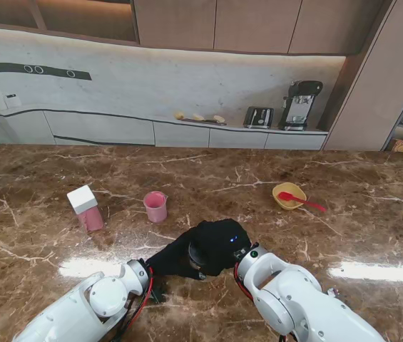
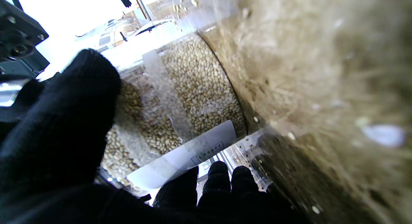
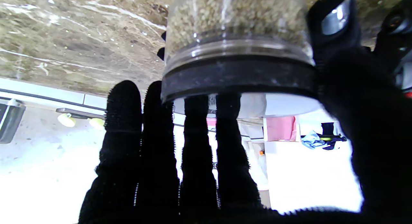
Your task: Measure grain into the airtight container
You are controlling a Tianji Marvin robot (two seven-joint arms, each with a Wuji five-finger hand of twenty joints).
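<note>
Together, the left robot hand (image 2: pixel 61 134) grips a smooth, grain-heavy clear jar (image 2: pixel 180 98) at the worktop's near edge while the right robot hand (image 3: pixel 206 159), fingers extended, reaches around its black lid (image 3: pixel 239 74).

The clear plastic cylindrical airtight container (image 2: pixel 190 98) is packed with pale beige grain (image 2: pixel 199 85) and bears a white label on its wall. It stands on the brown marble table, near me at the middle, almost hidden in the stand's view. A black band and a white lid (image 3: pixel 241 88) close its top.
</note>
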